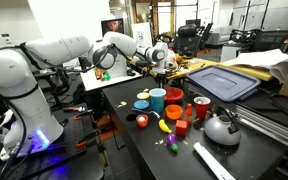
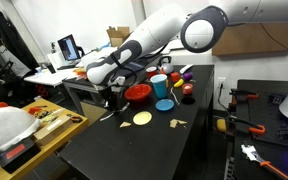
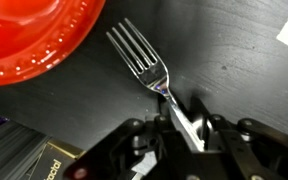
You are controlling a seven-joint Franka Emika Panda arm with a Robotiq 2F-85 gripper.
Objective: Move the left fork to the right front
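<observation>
We see the Panda arm's gripper (image 3: 189, 120) lowered onto a black desk (image 3: 239, 95), its two fingers (image 3: 212, 125) standing close on either side of the left fork's (image 3: 139, 55) handle. In the wrist view the slim silver handle runs straight in between the fingers. Whether the pads already press on the metal or only flank it, we cannot tell. The fork lies flat on the desk, its four tines pointing away from the gripper, ahead and a little to the side. A red bowl (image 3: 34, 35) sits just beyond the tines, to that same side, near them but not touching. In an exterior view the gripper (image 2: 112, 96) hangs low at the desk's edge, with the red bowl (image 2: 139, 92) just beside it and a light blue cup (image 2: 159, 85) farther out past the bowl. A yellow disc (image 2: 142, 118) lies on the desk near the gripper. We can faintly make out the fork in one exterior view.
</observation>
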